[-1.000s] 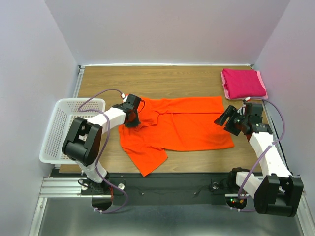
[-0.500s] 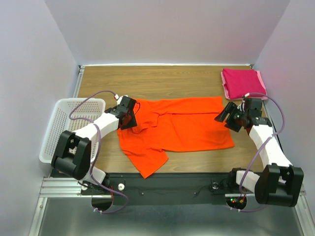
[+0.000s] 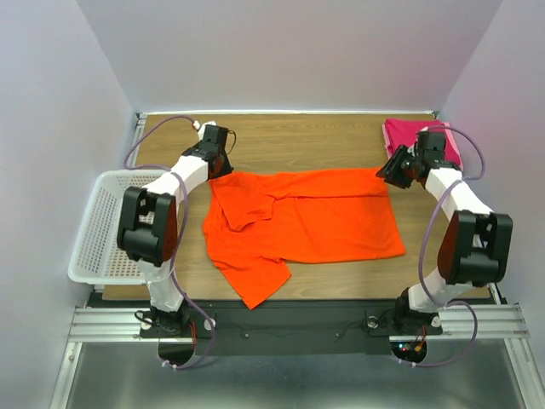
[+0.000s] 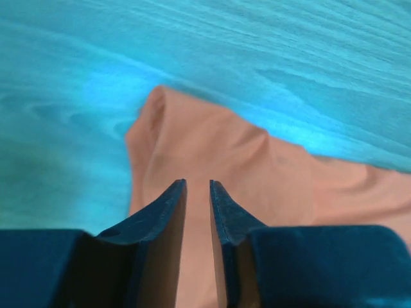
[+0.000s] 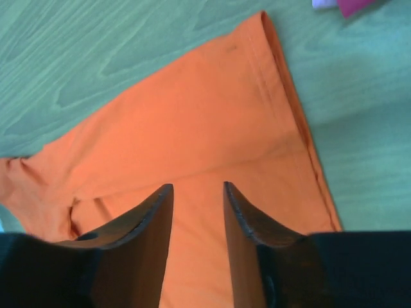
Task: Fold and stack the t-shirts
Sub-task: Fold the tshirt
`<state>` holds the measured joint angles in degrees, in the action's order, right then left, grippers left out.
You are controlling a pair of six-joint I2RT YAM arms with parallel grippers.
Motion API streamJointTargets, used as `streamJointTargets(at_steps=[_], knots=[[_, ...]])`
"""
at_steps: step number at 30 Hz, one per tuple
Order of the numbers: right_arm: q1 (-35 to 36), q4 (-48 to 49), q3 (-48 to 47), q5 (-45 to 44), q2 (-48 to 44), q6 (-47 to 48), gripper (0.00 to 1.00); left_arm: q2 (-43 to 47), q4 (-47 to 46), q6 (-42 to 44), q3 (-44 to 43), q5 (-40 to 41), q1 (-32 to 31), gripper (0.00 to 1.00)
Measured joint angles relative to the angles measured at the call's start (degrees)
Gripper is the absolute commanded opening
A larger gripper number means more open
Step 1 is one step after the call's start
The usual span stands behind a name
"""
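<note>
Top external view: my left claw (image 3: 218, 167) and right claw (image 3: 387, 173) hang over the two far corners of the bright orange cloth t-shirt (image 3: 306, 221), fingers parted and gripping nothing. That shirt lies partly folded on the middle of the brown wooden table (image 3: 298, 136). The magenta-pink cloth t-shirt (image 3: 404, 136) sits folded at the far right corner. I judge that folding the orange one and stacking are left.

Wood-grain tabletop (image 3: 298, 136). I log the orange t-shirt (image 3: 315, 217) spread across the middle, with a fold of cloth doubled over its left part. The magenta t-shirt (image 3: 407, 143) lies folded in the far right corner. A white lattice basket (image 3: 102, 230) sits at the left edge.
</note>
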<state>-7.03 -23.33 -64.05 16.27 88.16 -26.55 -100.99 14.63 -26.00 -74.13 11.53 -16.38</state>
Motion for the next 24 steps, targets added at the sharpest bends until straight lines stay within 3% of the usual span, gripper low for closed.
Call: streamJointTargets(at_steps=[3,11,17,24], knots=[[0.0,1.6,-3.0,0.0,5.4,-0.2,0.33,-5.2,-0.5,0.7,-2.7,-0.6,0.0,0.27],[0.0,6.0,-7.8,0.1,16.6,-1.3,0.3,-12.6,-1.1,1.5,-4.8,-0.6,1.1,0.25],[0.0,8.3,-10.4,-2.2,25.5,-2.0,0.29,-13.7,-2.7,1.0,-4.2,-0.3,4.0,0.25],[0.3,10.4,-11.3,-6.0,26.6,-2.9,0.29,-12.7,-6.7,-0.7,-1.3,-0.8,5.8,0.26]])
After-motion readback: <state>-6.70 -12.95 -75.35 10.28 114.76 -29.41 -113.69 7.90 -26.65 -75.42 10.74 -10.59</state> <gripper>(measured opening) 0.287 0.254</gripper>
